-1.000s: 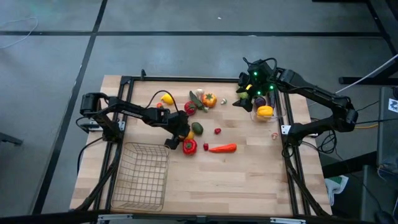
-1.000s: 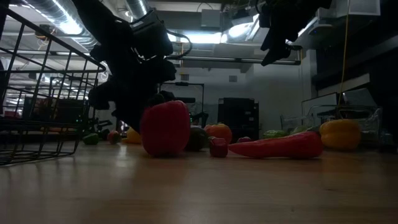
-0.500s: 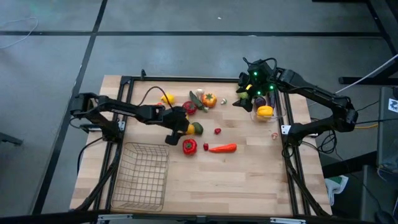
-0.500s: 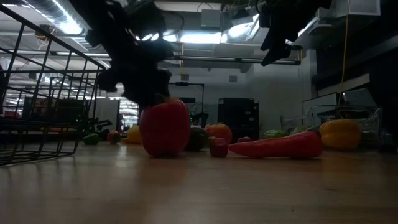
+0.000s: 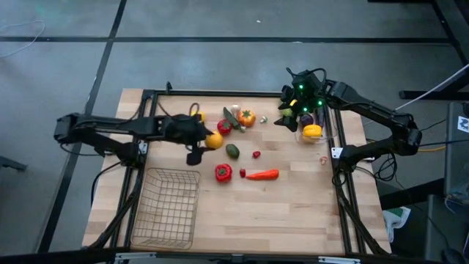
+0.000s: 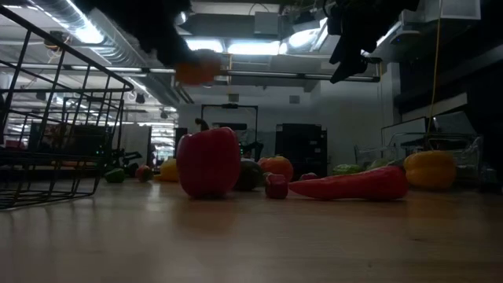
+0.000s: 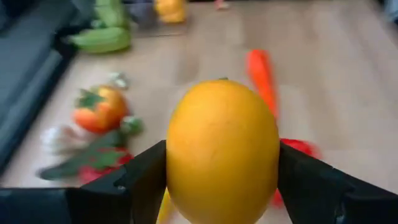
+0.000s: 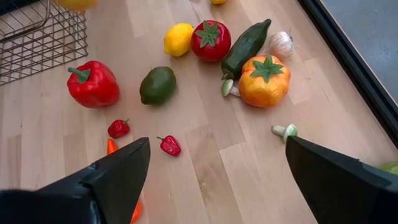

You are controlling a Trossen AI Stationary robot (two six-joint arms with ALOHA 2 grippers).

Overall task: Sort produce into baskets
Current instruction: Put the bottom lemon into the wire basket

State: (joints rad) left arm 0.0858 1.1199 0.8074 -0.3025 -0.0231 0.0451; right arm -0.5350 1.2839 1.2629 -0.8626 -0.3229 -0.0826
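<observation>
Left gripper (image 7: 221, 186) clamps an orange fruit (image 7: 222, 152).
It hangs above the table (image 5: 293, 205), beyond the wire basket (image 5: 168, 207); right gripper (image 8: 217, 168) gapes empty.

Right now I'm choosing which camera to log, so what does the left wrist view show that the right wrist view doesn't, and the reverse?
Only the left wrist view shows the left gripper shut on a smooth orange-yellow round fruit, with a long orange carrot on the wood beyond. Only the right wrist view shows the open right gripper, the glossy red bell pepper, a dark green avocado-shaped piece, a yellow lemon and a corner of the wire-mesh basket. Both show the orange tomato-like piece with a green star top beside the dark green cucumber.
</observation>
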